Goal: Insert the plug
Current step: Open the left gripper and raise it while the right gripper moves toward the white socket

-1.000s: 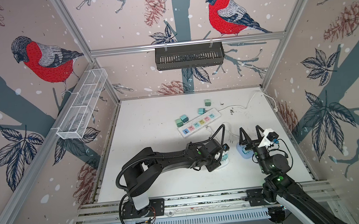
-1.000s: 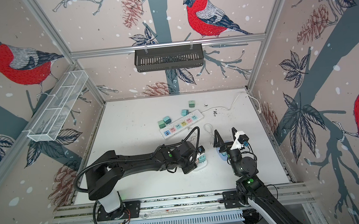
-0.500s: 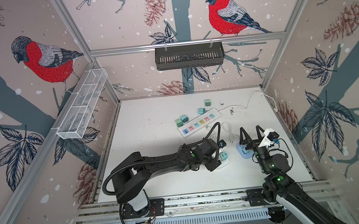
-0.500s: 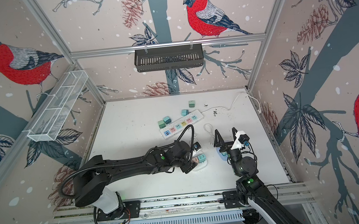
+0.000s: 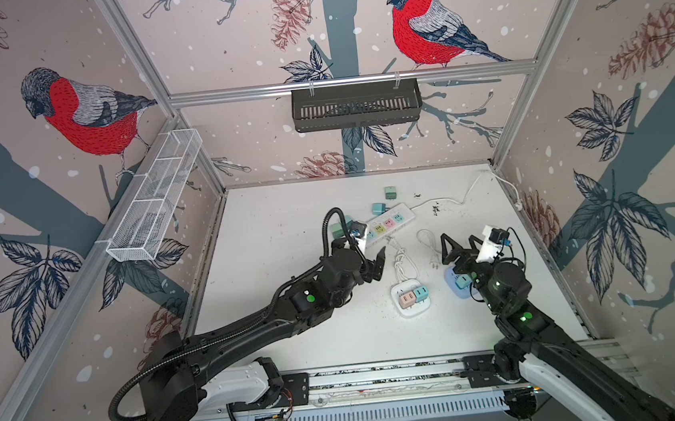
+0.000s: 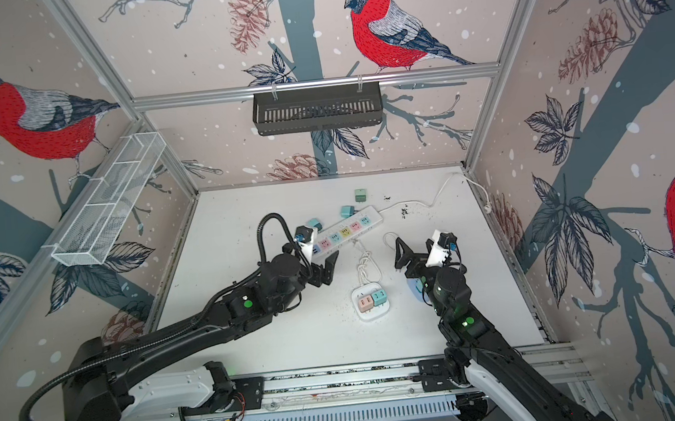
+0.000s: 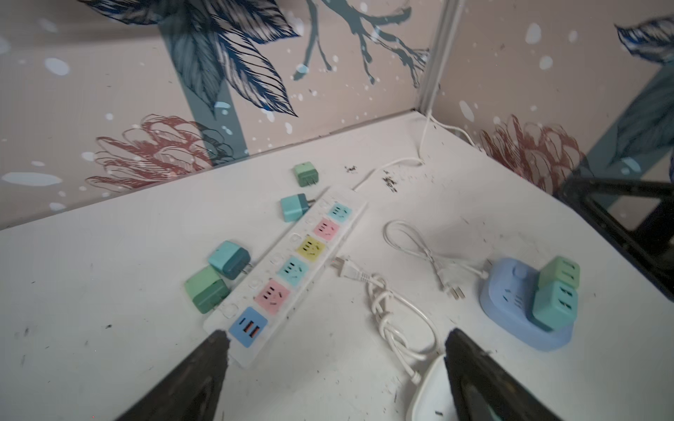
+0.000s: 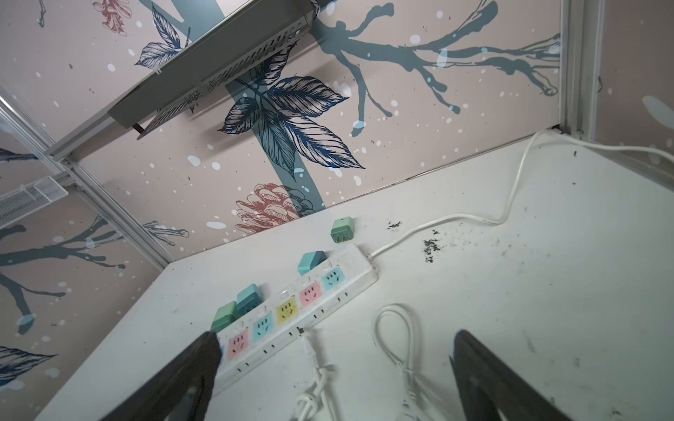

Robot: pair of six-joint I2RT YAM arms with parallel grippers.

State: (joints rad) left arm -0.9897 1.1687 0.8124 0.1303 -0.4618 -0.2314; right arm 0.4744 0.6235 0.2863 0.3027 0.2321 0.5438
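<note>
- Left gripper (image 7: 335, 339) has drawn back from the white base (image 5: 413, 312) toward the strip (image 5: 387, 226). Its jaws have spread wide and hold nothing.
- Right gripper (image 5: 458, 242) hangs over the blue base (image 5: 455, 288) as it did a second ago, jaws wide and empty.
- Table (image 5: 287, 232): white and scuffed, with dark specks that are thickest near the strip's cord at the back.
- Walls (image 5: 228, 29): pinkish paper printed with red-breasted birds, pinecones and leaves, held in a metal frame.
- Black basket (image 5: 356, 105) hangs on the back rail, and a wire basket (image 5: 155, 198) on the left wall.
- Plug (image 5: 420, 294): a small teal cube seated upright in the white base, touching a pink plug (image 5: 408, 299) and clear of both grippers.
- White base lies between the two grippers, and its knotted cord (image 5: 403, 262) runs toward the strip.
- Spare plugs (image 7: 293, 207), teal and green, lie along the strip's far side.
</note>
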